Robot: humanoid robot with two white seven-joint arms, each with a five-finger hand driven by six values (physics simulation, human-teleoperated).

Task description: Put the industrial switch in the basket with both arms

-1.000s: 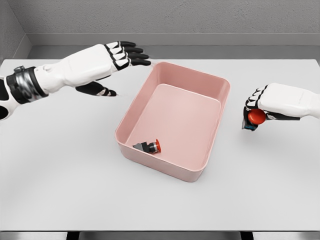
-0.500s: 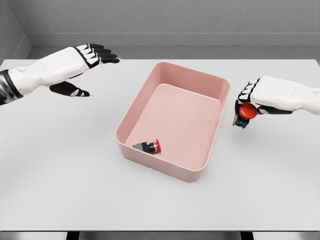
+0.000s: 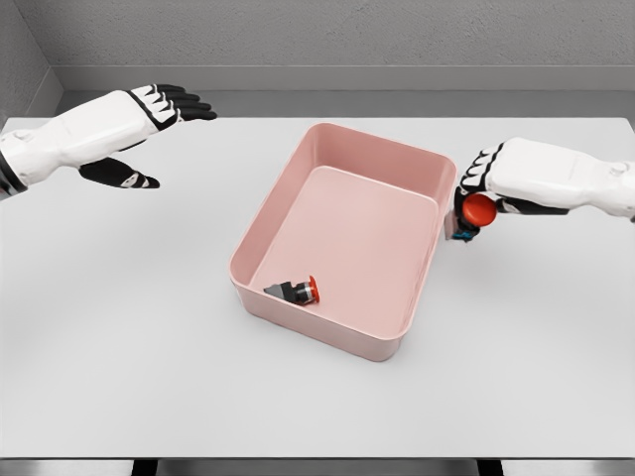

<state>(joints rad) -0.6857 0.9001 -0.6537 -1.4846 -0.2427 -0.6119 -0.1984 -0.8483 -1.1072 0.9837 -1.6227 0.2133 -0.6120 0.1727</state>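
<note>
A pale pink rectangular plastic basket (image 3: 417, 164) sits at the centre of a flat white table (image 3: 129, 337), turned a little so its long sides run from about 7 o'clock up to 1 o'clock. Inside it, near the low wall at 7 o'clock, lies a small industrial switch with a dark grey body and a red round button (image 3: 295, 290), tipped on its side on the basket floor, its red cap pointing toward 3 o'clock.

The right hand (image 3: 516, 178), white with black finger joints, comes in from 3 o'clock and hangs above the table just outside the basket's right-hand wall, at roughly 2 o'clock from the basket's middle. Its fingers are curled round a second industrial switch with a red mushroom-shaped button (image 3: 474, 211); the red cap shows below the knuckles, and a dark body with a hint of blue pokes out beneath it. This held switch is just beside the basket rim, and whether it touches the rim cannot be told.

The left hand (image 3: 124, 124) reaches in from 9 o'clock, well apart from the basket, above the far left part of the table. Its four fingers are stretched out flat toward 3 o'clock, the thumb hangs apart below them, and it grips nothing.

A grey wall (image 3: 317, 40) rises behind the table at 12 o'clock.
</note>
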